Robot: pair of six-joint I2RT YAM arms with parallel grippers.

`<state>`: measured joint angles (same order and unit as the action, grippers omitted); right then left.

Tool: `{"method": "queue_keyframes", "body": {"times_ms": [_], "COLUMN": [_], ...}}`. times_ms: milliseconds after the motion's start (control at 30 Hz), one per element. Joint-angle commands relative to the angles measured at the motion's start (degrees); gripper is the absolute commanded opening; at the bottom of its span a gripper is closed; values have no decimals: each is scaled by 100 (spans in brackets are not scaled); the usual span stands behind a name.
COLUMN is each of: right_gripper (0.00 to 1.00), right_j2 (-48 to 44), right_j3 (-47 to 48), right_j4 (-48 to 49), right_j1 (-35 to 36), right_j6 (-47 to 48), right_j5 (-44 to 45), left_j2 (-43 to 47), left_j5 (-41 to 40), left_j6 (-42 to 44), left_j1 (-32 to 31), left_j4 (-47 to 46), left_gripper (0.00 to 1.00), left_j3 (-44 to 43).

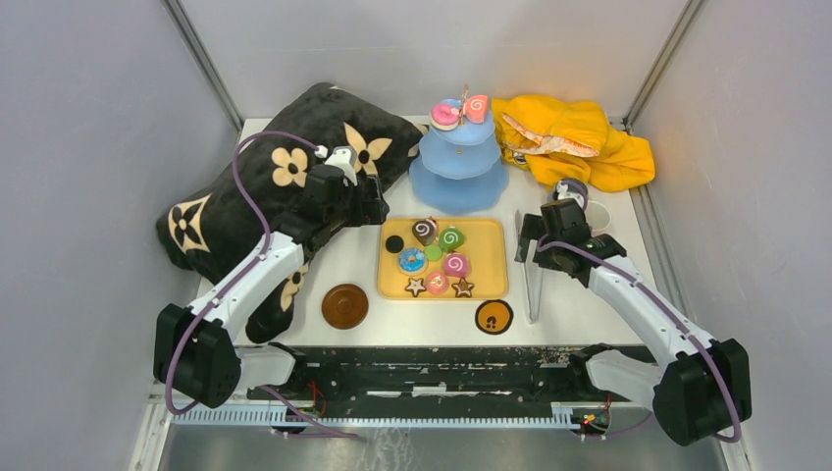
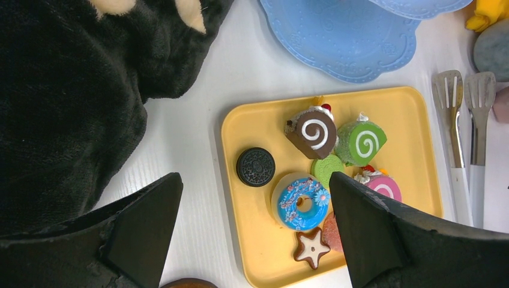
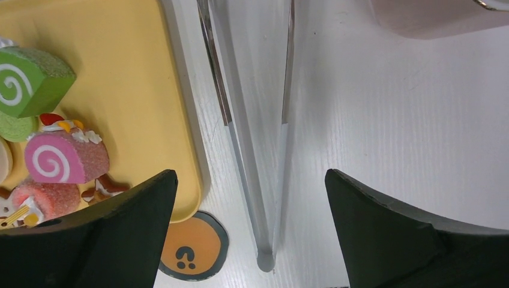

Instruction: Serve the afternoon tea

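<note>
Black-fingered and spread wide, the left gripper (image 2: 255, 180) hangs empty off the back-left corner of the yellow tray (image 2: 414, 120), which holds a dark sandwich biscuit (image 2: 256, 167) and a blue doughnut (image 2: 298, 204). The right gripper (image 3: 250, 174), likewise apart and holding nothing, hovers over the metal tongs (image 3: 255, 120) lying just right of the tray. Swirl rolls (image 2: 312, 133) and star biscuits (image 2: 311, 247) share the tray. Behind it stands the light-blue stand (image 1: 458, 162), with two sweets (image 1: 461, 111) on its top tier. What looks like the pink cup (image 3: 432, 15) sits beyond the tongs. A brown coaster (image 1: 344, 305) and an orange coaster (image 1: 494, 316) lie in front of the tray
</note>
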<state>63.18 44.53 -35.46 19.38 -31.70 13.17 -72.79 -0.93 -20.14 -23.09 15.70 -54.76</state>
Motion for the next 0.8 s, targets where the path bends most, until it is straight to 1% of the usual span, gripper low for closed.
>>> {"method": "queue_keyframes", "body": {"times_ms": [0,133,233,367,467,500,667,767], "right_gripper": [100,100,100,100,100,98,79,74], "right_j2": [159,793,1024,1268,1487,1556,1721,1926], "right_j3": [-47,140,-112,-296,-395,-401,-346,-289], "right_j4": [276,185,648,831,1027,1077,1292,1331], "right_j1": [7,5,7,3,7,5,6,5], "right_j6": [-57,-78,-179,-296,-267,-262,-253,-282], "right_j5": [332,174,53,368,339,295,82,62], "left_j2": [43,3,16,61,44,38,-5,-32], "left_j5": [67,93,79,-30,-56,-65,-53,-32], "left_j6": [-270,-271,-265,-204,-179,-175,-201,-217], "left_j1": [17,19,20,20,24,20,18,27], "left_j4": [-292,-320,-301,-246,-252,-247,-285,-294], "left_gripper": [99,99,99,99,99,99,99,99], "left_j3": [-96,-113,-105,-102,-95,-97,-95,-104]}}
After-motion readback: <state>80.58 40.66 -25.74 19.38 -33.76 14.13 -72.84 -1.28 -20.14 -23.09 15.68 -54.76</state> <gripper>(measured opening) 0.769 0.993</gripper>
